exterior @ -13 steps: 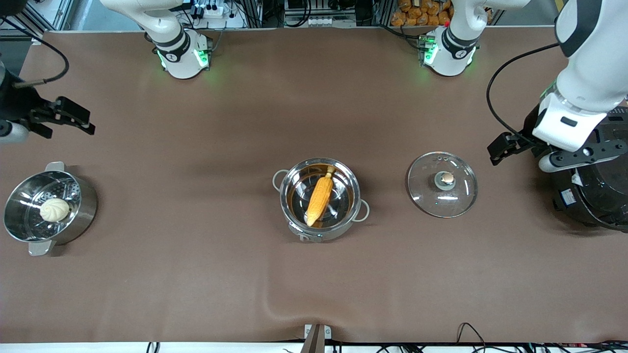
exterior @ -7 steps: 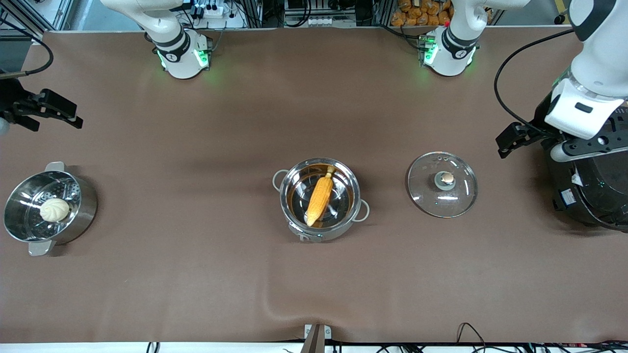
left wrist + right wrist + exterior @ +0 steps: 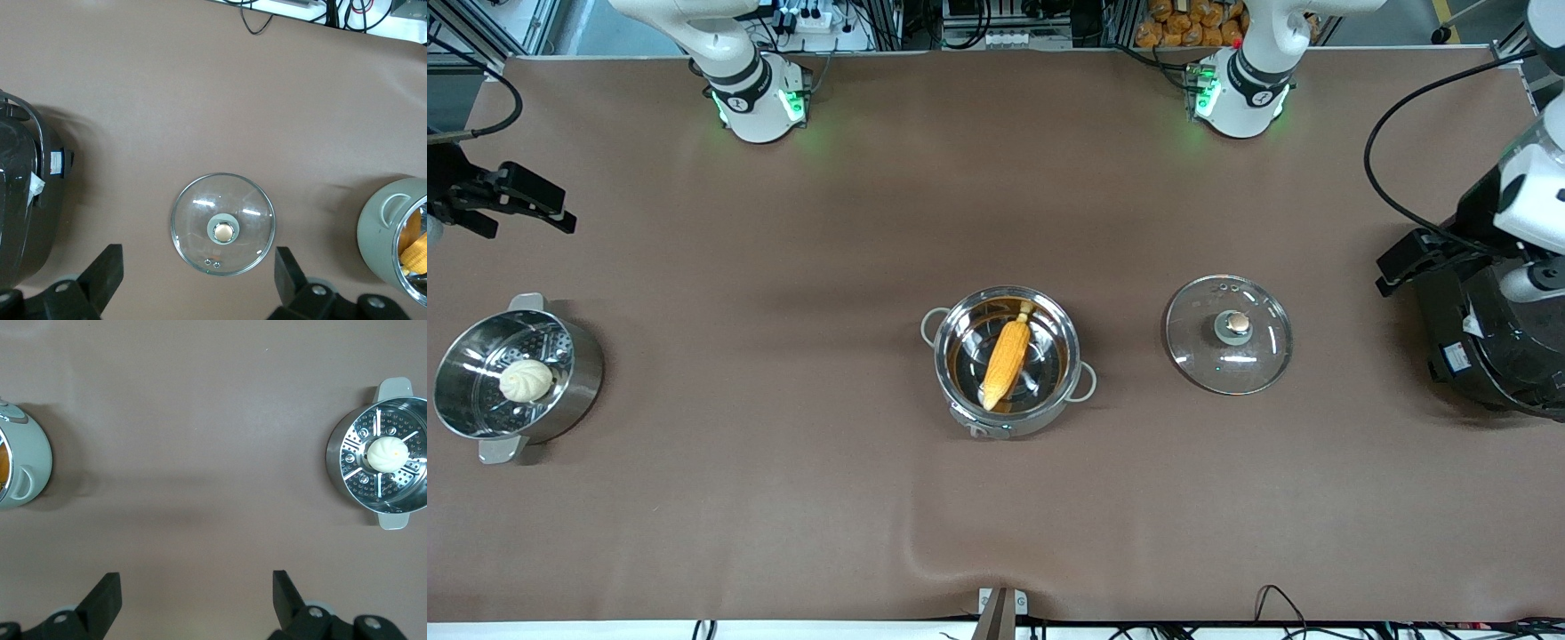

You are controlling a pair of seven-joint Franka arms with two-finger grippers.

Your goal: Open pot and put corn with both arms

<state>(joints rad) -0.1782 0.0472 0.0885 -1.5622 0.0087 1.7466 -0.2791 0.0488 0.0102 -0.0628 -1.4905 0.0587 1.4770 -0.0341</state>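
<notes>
Corn (image 3: 1006, 357) lies inside the pot (image 3: 1007, 359), tip to stem across the shiny bowl, and the pot sits open in the middle of the surface (image 3: 783, 498). Its glass lid (image 3: 1229, 334) rests flat beside it, toward the left arm's end, copper knob up. By my read the job looks done: lid off, cob in, nothing left to carry.

The left tool (image 3: 199, 283) hangs high over the surface at its own end, by the black rice cooker (image 3: 1494, 342), fingers spread wide and empty; its wrist view looks straight down on the lid. The right tool (image 3: 195, 603) is up over the right arm's end of the surface, jaws wide too, gripping nothing, with the steamer pot (image 3: 513, 373) and its bun (image 3: 526, 380) below it.

Next move, I'd say, calls for very little: both arms only need to park clear of the pots. If the lid were meant to go back on, the left tool would drop on that knob, but the task doesn't ask for it.

The count: one corn cob, one lid, two steel pots, one bun, one rice cooker, two arms, two tools
</notes>
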